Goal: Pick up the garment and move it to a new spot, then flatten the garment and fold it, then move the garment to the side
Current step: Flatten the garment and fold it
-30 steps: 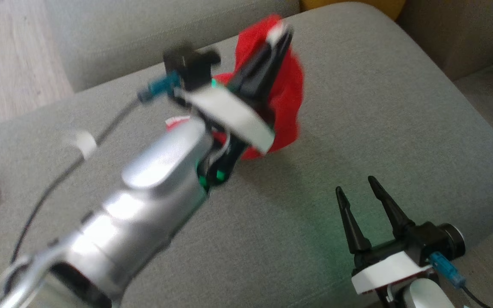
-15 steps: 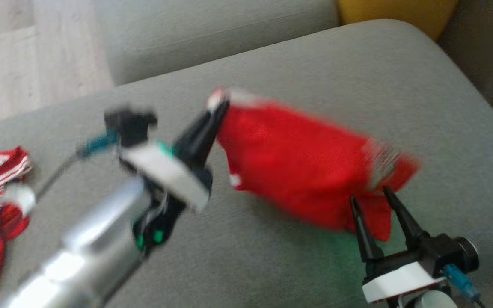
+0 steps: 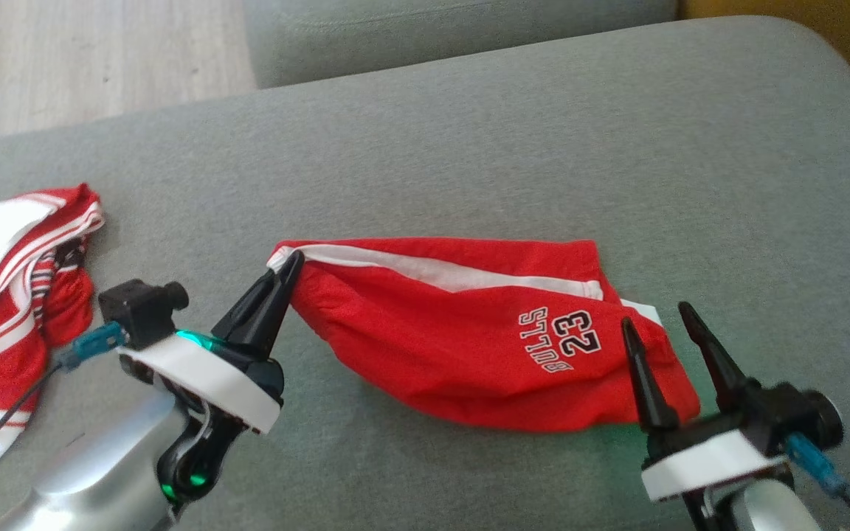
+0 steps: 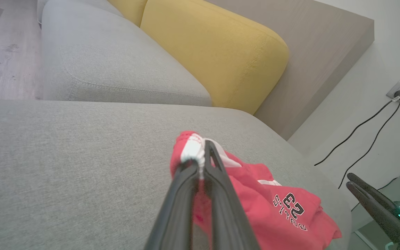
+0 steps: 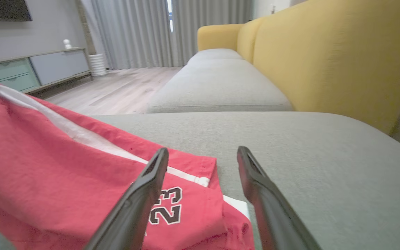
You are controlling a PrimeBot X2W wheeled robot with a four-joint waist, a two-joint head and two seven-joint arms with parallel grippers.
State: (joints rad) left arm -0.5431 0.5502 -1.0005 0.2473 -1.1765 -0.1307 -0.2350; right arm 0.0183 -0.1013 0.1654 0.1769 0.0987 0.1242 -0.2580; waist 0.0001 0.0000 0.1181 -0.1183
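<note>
From the head view, the red garment (image 3: 484, 332) is lying stretched across the grey sofa cushion (image 3: 469, 147), its "BULLS 23" print facing up. The left end effector (image 3: 286, 269) is pinching the garment's left corner with its fingers together, while the right end effector (image 3: 654, 313) is hovering at the garment's right end with its fingers apart. Another red-and-white garment (image 3: 12, 295) is lying well apart at the cushion's left edge. In the left wrist view, the two dark fingers are clamping a white-trimmed corner, which is standing a little above the cushion, beside a yellow back cushion (image 4: 214, 52). In the right wrist view, the spread fingers are straddling the garment's hem, one over the print, the other over bare cushion.
</note>
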